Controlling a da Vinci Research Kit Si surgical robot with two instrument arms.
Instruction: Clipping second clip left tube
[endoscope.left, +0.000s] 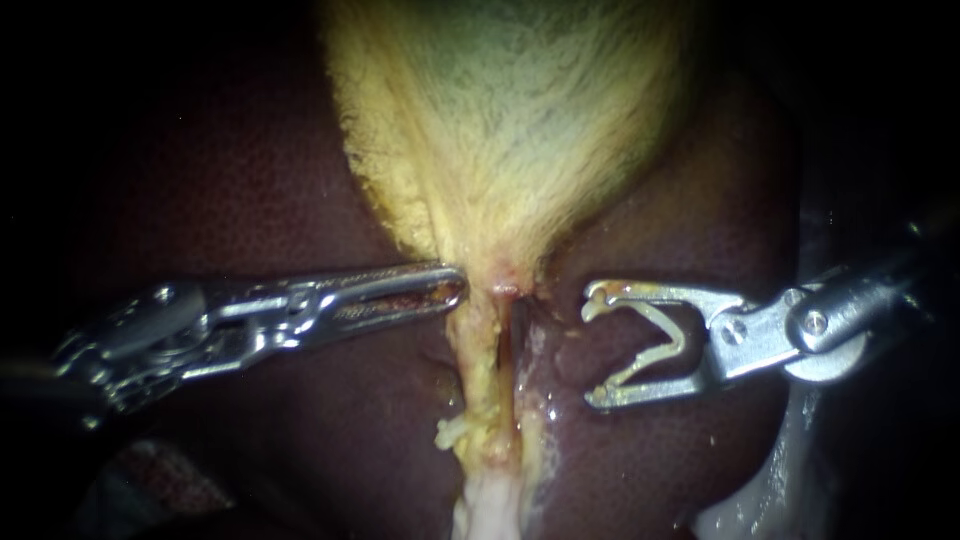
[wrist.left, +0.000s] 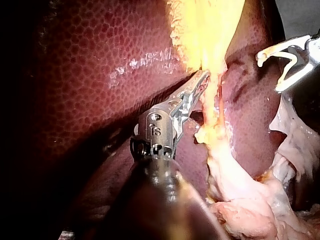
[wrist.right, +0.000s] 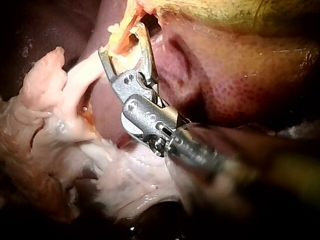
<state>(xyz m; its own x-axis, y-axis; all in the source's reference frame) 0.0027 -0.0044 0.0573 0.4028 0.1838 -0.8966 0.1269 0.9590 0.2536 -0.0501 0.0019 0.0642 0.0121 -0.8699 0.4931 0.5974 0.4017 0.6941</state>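
Pale clip (endoscope.left: 668, 325) sits held in wide-spread end effector of R instrument (endoscope.left: 592, 350), centre-right of frame, clear of left tube (endoscope.left: 480, 360); only first clip seen on it, so approach & closing remain.

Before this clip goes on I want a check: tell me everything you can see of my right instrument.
My right instrument is shiny metal, its shaft entering from the right above the liver. A pinned wrist carries the end effector: two jaws standing wide apart, with a pale V-shaped clip seated against both. The tips face the yellowish tube below the gallbladder, clear of it.
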